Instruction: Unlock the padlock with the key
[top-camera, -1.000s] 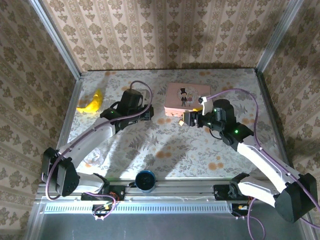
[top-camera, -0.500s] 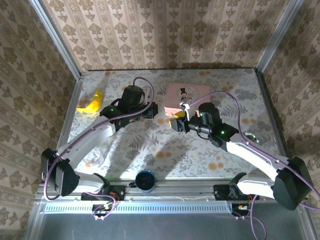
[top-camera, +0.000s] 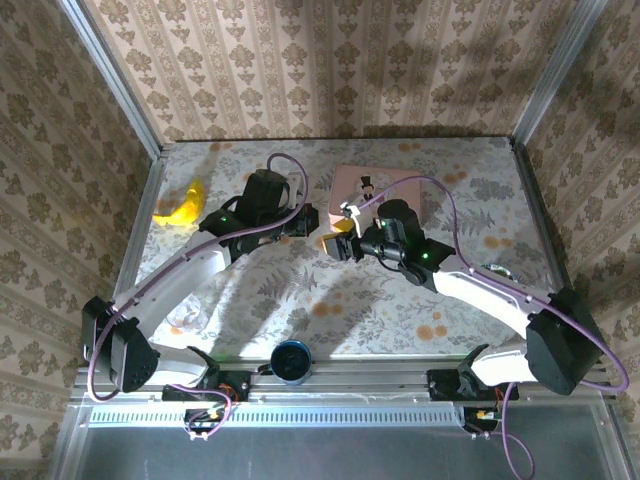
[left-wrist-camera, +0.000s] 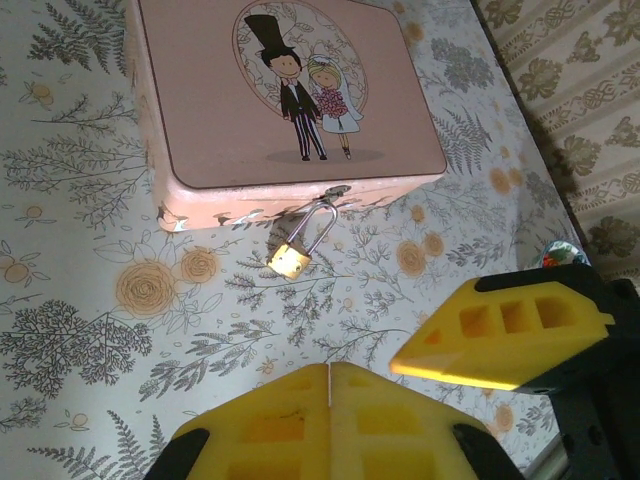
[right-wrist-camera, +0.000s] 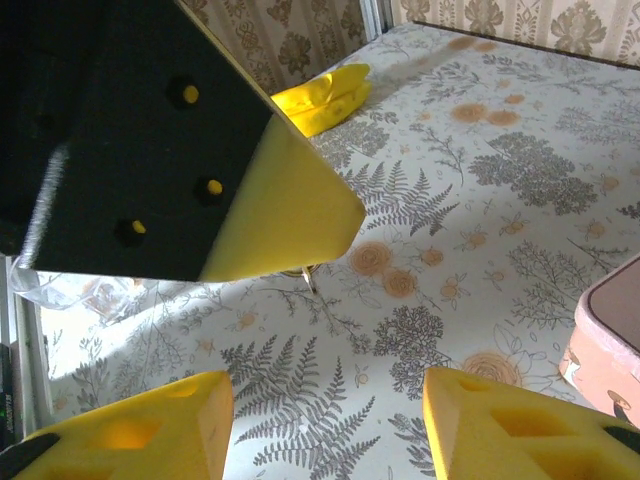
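The left pincer (left-wrist-camera: 328, 390) and right pincer (right-wrist-camera: 325, 392) are crowding together before the pink box (left-wrist-camera: 280, 90); bare tabletop (left-wrist-camera: 100, 300) is lying open up to the padlock (left-wrist-camera: 292, 258).

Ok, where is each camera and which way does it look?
Top camera: above and behind the arms, looking down at the table; both arms show.
Left wrist: on the left arm, faces the padlock and pink box; the shut left gripper shows below.
Right wrist: on the right arm, faces the banana; the open right gripper shows below.
Shared: both wrist views show the pink box.
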